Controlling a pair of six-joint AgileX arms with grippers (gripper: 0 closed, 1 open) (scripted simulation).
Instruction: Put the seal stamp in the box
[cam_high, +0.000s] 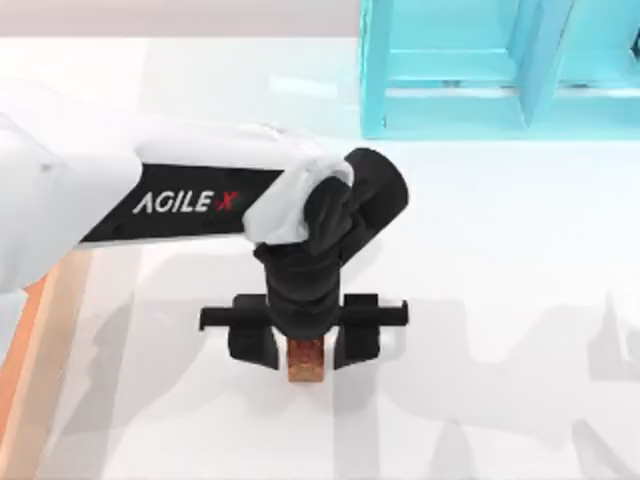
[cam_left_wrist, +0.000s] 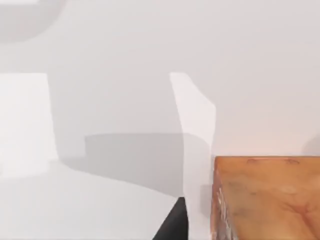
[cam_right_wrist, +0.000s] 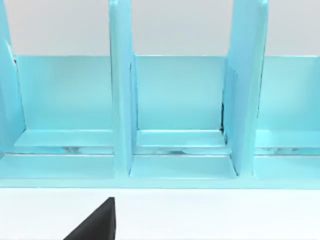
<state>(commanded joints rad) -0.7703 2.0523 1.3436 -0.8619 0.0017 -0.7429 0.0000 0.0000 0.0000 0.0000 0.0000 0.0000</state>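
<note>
A small reddish-brown seal stamp (cam_high: 307, 360) is standing on the white table (cam_high: 500, 300), near the front edge in the top view and a little left of centre. The left gripper (cam_high: 305, 347) is hanging directly over it, fingers spread wide — one dark finger on each side of the stamp with a visible gap, so nothing is being held. From the top camera, the stamp (cam_left_wrist: 265, 197) is sitting about centred between the fingers, so a closing grip should catch it evenly. The box (cam_high: 35, 340) is lying at the table's left edge, well apart from the stamp, mostly cut off by the frame and partly covered by the arm. Farthest away, a turquoise shelf (cam_high: 500, 70) is standing at the back right — the right wrist camera is facing it (cam_right_wrist: 175, 110), and whether the right gripper's fingers are spread or closed cannot be told.
</note>
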